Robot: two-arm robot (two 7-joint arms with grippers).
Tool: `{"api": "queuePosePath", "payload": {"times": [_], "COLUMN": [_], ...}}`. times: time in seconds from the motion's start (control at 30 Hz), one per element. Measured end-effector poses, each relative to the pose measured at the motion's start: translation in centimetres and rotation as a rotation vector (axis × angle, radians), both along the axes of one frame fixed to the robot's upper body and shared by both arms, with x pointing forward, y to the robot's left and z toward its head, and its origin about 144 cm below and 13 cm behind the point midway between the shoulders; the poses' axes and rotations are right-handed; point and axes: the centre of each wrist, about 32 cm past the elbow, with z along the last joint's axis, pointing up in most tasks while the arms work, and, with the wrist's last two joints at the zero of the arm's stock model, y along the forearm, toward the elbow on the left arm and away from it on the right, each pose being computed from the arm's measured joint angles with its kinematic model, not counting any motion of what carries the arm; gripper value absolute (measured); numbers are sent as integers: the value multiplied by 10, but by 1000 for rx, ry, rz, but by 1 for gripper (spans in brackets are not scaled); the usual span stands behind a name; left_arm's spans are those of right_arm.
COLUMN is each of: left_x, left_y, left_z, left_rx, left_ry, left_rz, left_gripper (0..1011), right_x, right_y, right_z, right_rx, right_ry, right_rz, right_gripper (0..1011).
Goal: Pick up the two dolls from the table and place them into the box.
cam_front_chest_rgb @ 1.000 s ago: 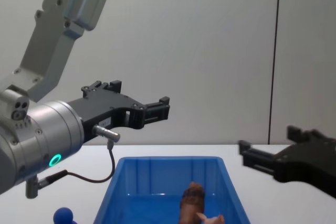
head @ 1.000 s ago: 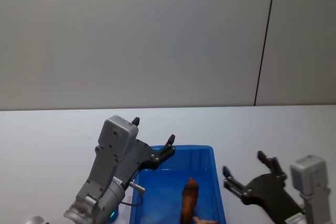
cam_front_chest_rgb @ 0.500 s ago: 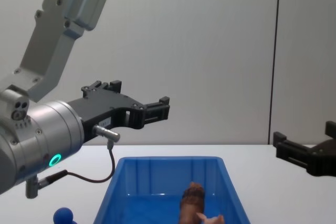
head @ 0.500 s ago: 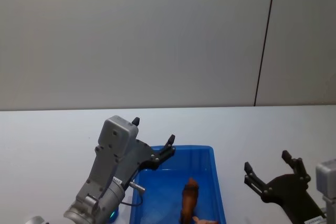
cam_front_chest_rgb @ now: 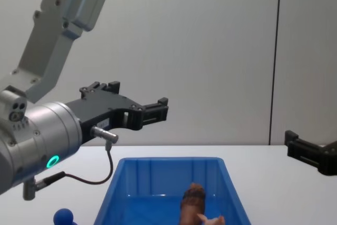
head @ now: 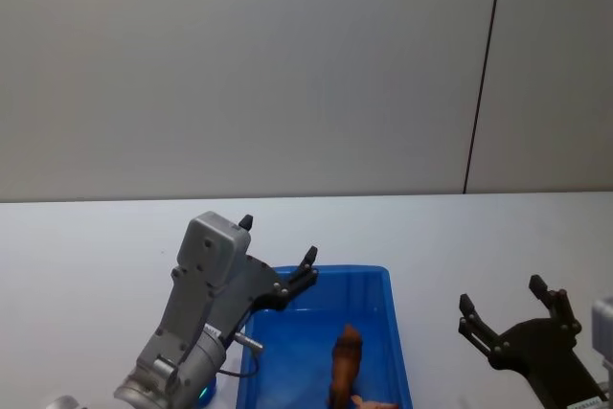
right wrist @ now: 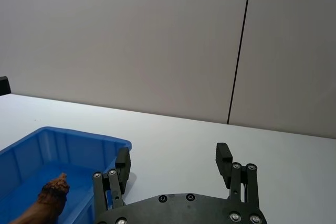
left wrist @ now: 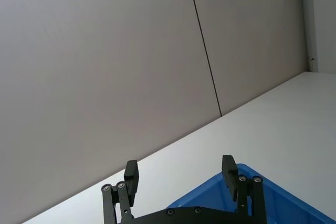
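The blue box (head: 354,272) sits on the white table (head: 96,256). Inside it lies the shaggy reddish-brown doll (head: 347,359), also seen in the chest view (cam_front_chest_rgb: 192,199) and the right wrist view (right wrist: 50,196). The pale pink doll (head: 374,404) peeks up just in front of it (cam_front_chest_rgb: 211,219). My left gripper (head: 278,238) hovers open and empty above the box's far left corner (cam_front_chest_rgb: 141,94); its wrist view catches the far right corner (left wrist: 262,198) past the gripper (left wrist: 180,165). To the right of the box, my right gripper (head: 501,296) hangs open and empty (cam_front_chest_rgb: 310,150) (right wrist: 173,153).
A small blue ball (cam_front_chest_rgb: 64,216) lies on the table left of the box. A grey wall with a dark vertical seam (head: 484,74) stands behind the table. Bare tabletop stretches behind the box and to both sides.
My right gripper has drawn back to the right, away from the box. The left gripper has barely shifted. Both dolls lie still in the box.
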Motion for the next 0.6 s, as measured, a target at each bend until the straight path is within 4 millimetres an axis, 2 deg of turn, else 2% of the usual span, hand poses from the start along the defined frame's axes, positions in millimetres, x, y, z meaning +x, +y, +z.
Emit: {"api": "queuePosePath", "payload": {"times": [0.6], "left_x": [-24], "left_y": [22], "left_z": [-1], "left_rx": [-5], "left_ry": [70], "left_rz": [161], "left_gripper": [1001], "right_x": [-1], "right_y": [-1], "right_z": [0], "right_rx": [3], "right_ry": [-2], "right_rz": [-12], "right_gripper": [1001]}}
